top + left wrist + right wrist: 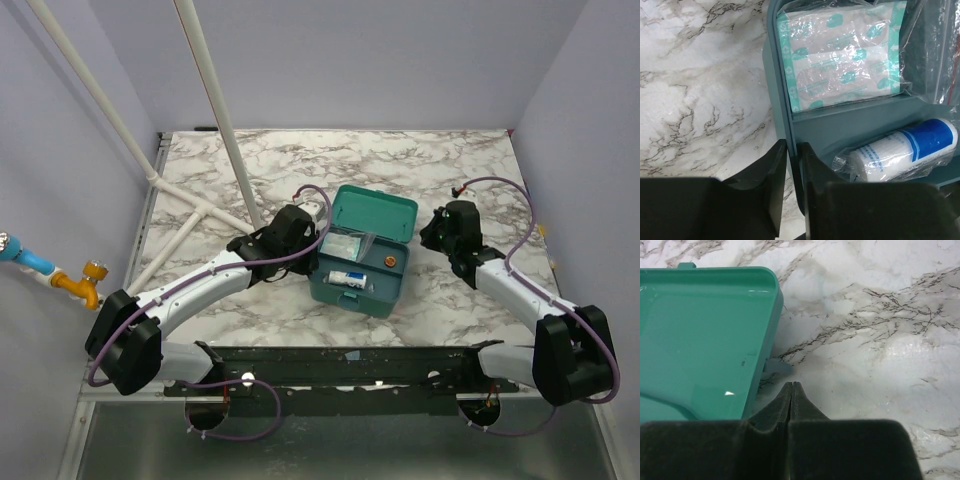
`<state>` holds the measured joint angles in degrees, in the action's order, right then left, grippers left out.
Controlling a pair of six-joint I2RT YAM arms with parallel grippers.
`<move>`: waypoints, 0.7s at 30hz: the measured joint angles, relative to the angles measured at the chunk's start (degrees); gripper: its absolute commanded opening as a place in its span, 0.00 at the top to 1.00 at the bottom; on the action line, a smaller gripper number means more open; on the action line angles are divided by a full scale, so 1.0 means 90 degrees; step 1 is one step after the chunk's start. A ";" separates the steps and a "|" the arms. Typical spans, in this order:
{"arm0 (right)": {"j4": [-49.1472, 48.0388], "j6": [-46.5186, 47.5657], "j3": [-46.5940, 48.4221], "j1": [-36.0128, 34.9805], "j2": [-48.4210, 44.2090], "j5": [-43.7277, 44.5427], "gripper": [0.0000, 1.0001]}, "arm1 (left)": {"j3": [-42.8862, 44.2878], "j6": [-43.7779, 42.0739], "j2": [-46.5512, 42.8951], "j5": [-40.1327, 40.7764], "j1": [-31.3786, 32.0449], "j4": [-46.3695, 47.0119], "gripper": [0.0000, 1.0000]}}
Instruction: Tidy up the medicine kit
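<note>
Lying in one medicine kit (pixel 779 107): one bandage roll (pixel 900 152).

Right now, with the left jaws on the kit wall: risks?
Left gripper pinches only the thin side wall of the kit; a lift or pull could tip it or slip off.
Its inner finger sits beside the wrapped gauze roll and might snag the wrap.
Right gripper, shut, is close to the lid; a sliding kit could hit it.
</note>
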<state>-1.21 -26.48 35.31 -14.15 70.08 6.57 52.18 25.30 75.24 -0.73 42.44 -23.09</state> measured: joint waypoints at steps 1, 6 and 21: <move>-0.0056 -0.0017 0.0000 0.0000 0.0051 0.0002 0.99 | 0.0000 -0.0007 0.0000 0.0010 0.0000 0.0015 0.91; -0.0274 -0.0163 0.0000 0.0002 0.0418 0.0029 0.99 | 0.0053 -0.0146 0.0034 0.0151 -0.0029 0.0002 1.00; -0.1717 -0.1039 -0.1190 0.0087 0.0401 0.0024 0.99 | 0.0070 -0.0209 0.0032 0.0318 -0.0024 -0.0034 1.00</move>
<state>-16.67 -35.83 24.60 -13.37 73.69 6.79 52.82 23.42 75.53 2.13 42.22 -23.40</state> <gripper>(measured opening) 0.008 0.065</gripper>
